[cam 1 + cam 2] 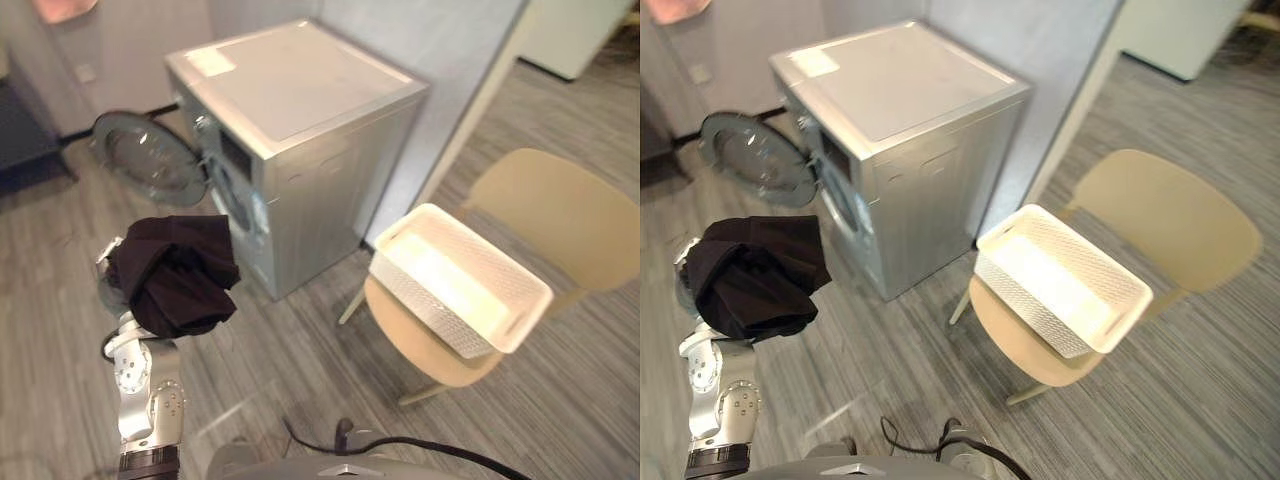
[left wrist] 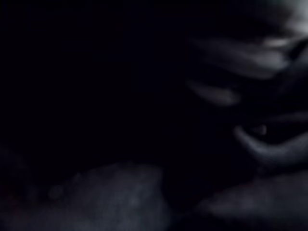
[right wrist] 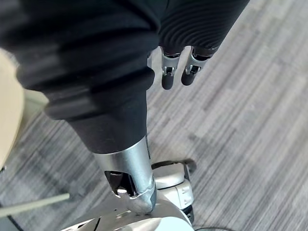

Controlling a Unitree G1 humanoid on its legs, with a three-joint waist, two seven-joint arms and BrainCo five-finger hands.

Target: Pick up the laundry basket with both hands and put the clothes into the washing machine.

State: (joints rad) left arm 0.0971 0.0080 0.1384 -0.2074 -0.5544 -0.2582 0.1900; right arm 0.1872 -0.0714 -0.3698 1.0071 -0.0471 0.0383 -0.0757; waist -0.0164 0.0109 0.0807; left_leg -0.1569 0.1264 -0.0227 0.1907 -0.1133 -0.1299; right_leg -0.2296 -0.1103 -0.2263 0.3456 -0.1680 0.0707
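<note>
Grey plank flooring (image 3: 250,120) lies beneath the right hand (image 3: 168,76), its fingers hanging relaxed and empty. Black clothes (image 1: 178,272) drape the left hand (image 1: 108,275); it grips them. They hang near the washing machine (image 1: 300,130), whose door (image 1: 150,158) is open. The laundry basket (image 1: 455,285) sits right, on a chair (image 1: 560,210). If let go now, the clothes could slide off short of the machine.

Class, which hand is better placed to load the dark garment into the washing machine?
Left: the dark garment drapes the left hand near the washing machine's open door; the right hand hangs empty.
</note>
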